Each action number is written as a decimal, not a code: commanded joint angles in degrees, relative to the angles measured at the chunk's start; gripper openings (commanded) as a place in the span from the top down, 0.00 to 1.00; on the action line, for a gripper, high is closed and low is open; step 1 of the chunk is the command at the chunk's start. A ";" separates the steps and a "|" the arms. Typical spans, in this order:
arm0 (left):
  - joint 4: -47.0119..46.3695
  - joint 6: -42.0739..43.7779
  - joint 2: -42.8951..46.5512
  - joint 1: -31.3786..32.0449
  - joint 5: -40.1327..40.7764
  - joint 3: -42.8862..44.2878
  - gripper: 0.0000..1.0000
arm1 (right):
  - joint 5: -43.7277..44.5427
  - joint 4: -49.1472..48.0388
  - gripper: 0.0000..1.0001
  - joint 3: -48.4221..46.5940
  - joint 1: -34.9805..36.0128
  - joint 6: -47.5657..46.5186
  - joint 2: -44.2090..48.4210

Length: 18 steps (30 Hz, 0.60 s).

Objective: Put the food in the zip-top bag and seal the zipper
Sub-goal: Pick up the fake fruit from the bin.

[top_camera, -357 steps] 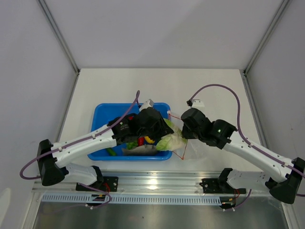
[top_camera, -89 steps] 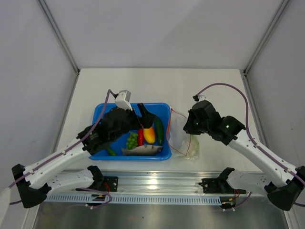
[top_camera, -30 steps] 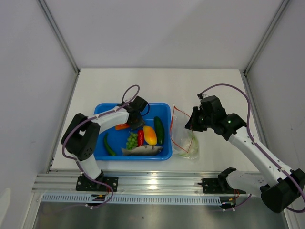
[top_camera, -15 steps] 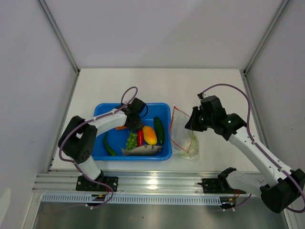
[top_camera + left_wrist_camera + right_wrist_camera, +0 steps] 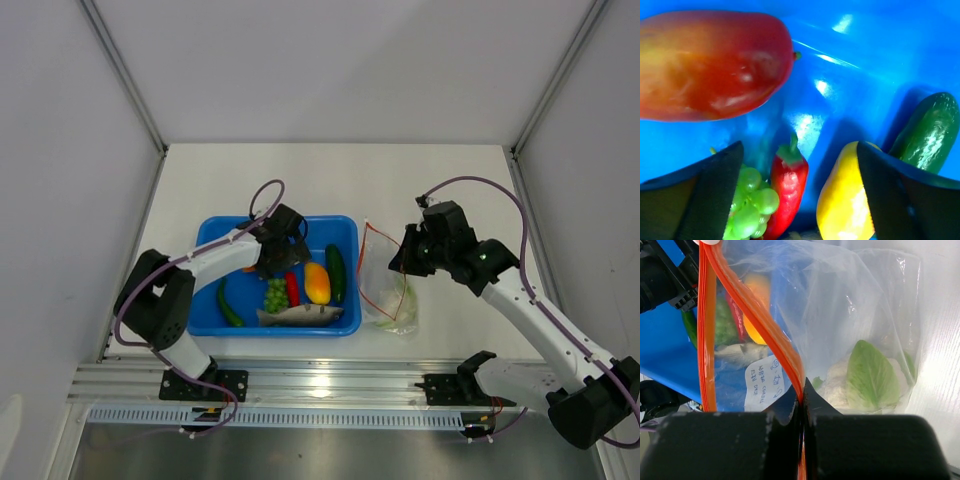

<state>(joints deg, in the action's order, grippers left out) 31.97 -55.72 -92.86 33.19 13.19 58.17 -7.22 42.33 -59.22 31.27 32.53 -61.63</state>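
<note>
Your left gripper (image 5: 797, 195) is hovering wide open over the blue tray (image 5: 855, 60), where the long red-and-yellow fruit at upper left is looking light, hard and probably slippery, best taken across its middle, while your right gripper (image 5: 802, 405) is pinching the zipper (image 5: 760, 315) of the limp zip-top bag (image 5: 865, 305).

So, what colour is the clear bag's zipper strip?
Zipper strip: red-orange, clearest in right wrist view.

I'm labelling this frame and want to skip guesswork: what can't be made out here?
- Top view: long red-and-yellow fruit mostly hidden under the left tool.
- Left wrist view: mango and grapes cut off by the bottom edge and the tool's fingers.
- Right wrist view: cauliflower blurred by the crinkly zip-top bag; the bag's label too blurred to read.
</note>
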 commanded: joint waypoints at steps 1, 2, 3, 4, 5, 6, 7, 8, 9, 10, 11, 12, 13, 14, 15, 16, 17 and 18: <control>1.69 -0.87 3.47 -0.49 3.41 0.98 0.01 | -0.86 -0.84 1.00 0.16 -0.24 -0.28 1.51; 2.65 -1.40 3.82 -0.49 4.03 1.15 0.00 | -0.78 -0.75 1.00 0.16 -0.33 -0.19 1.51; 3.10 -2.19 4.70 -0.49 4.38 1.07 0.01 | -0.86 -0.84 1.00 0.16 -0.33 -0.28 1.51; 3.62 -2.54 5.31 -0.15 4.65 1.33 0.01 | -1.04 -0.75 1.00 0.25 -0.24 -0.19 1.51; 4.15 -2.98 5.84 0.21 4.91 1.33 0.00 | -0.95 -0.75 1.00 0.25 -0.24 -0.19 1.51; 5.38 -3.42 6.89 0.82 5.18 1.76 0.01 | -0.95 -0.84 1.00 0.33 -0.24 -0.19 1.51; 6.00 -3.51 7.34 2.13 5.53 2.73 0.01 | -1.21 -0.93 1.00 0.33 -0.24 -0.19 1.42; 6.61 -3.86 7.78 2.84 5.70 3.08 0.00 | -1.21 -0.93 1.00 0.42 -0.33 -0.10 1.33; 6.62 -3.78 8.22 3.54 5.44 3.44 0.00 | -1.21 -1.10 1.00 0.42 -0.33 -0.10 1.33; 6.62 -3.95 9.09 4.51 5.01 4.14 0.00 | -1.39 -1.11 1.00 0.42 -0.33 0.07 1.25; 6.62 -4.30 9.36 4.86 3.78 4.23 0.01 | -1.48 -1.19 1.00 0.51 -0.33 0.07 1.24; 6.01 -4.74 9.45 5.21 3.16 4.23 0.01 | -1.48 -1.37 1.00 0.51 -0.33 0.16 1.16; 5.74 -4.92 9.36 5.39 2.55 4.23 0.01 | -1.56 -1.37 1.00 0.51 -0.24 0.16 1.16; 5.65 -5.36 9.10 5.57 1.06 4.23 0.00 | -1.65 -1.46 1.00 0.51 -0.33 0.25 1.16; 5.48 -6.06 8.75 5.66 0.09 4.14 0.00 | -1.65 -1.46 1.00 0.60 -0.33 0.34 1.16; 4.52 -6.24 8.05 5.57 -0.88 3.88 0.00 | -1.65 -1.37 1.00 0.60 -0.33 0.25 1.24; 3.99 -6.59 7.70 5.57 -1.84 3.62 0.01 | -1.57 -1.19 1.00 0.51 -0.33 0.25 1.33; 3.37 -7.20 7.17 5.66 -4.03 2.92 0.00 | -1.57 -1.11 1.00 0.60 -0.33 0.25 1.42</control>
<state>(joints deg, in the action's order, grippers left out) 37.15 -60.16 -85.27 38.76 13.85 60.86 -8.10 42.11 -58.85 31.24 32.56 -61.28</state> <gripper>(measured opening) 0.994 0.002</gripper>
